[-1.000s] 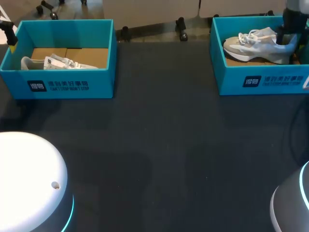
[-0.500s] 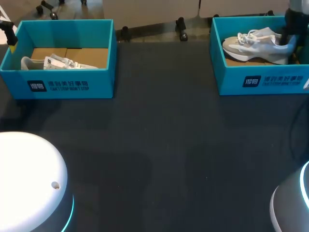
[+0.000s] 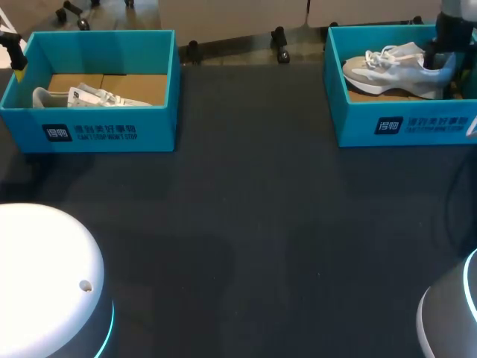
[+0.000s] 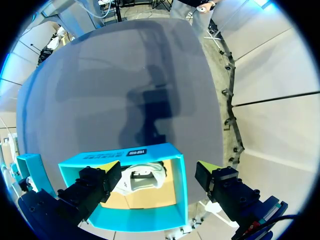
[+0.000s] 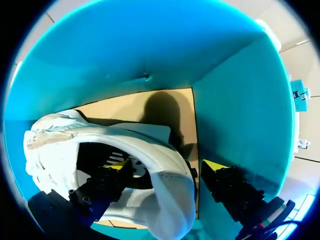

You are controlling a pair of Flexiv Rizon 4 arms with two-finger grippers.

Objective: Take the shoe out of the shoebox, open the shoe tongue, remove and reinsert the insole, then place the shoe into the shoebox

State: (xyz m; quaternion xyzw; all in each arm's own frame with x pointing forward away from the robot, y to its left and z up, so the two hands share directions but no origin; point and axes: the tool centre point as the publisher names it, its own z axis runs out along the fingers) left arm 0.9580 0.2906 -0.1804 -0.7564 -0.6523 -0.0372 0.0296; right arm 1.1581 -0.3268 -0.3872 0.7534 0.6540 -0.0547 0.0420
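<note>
A grey-and-white shoe (image 3: 395, 71) lies on its sole in the right teal shoebox (image 3: 406, 125), toe toward the table's middle. My right gripper (image 3: 445, 54) stands at its heel. In the right wrist view the right gripper (image 5: 166, 167) is open and straddles the heel of the shoe (image 5: 100, 135): one finger is inside the shoe's opening, the other outside by the box wall (image 5: 235, 100), clear of the heel. My left gripper (image 4: 157, 167) hangs open above the left shoebox (image 4: 150, 220), over a white shoe (image 4: 142, 177) lying inside.
The left shoebox (image 3: 97, 130) with its white shoe (image 3: 82, 95) stands at the table's back left, with my left arm (image 3: 9, 46) just beyond its left wall. Dark tabletop (image 3: 246, 224) stretches between and in front of the two boxes.
The grey shoe still lies on its sole in the right box. My right gripper's fingers now stand wide around the heel. The left arm has not moved.
</note>
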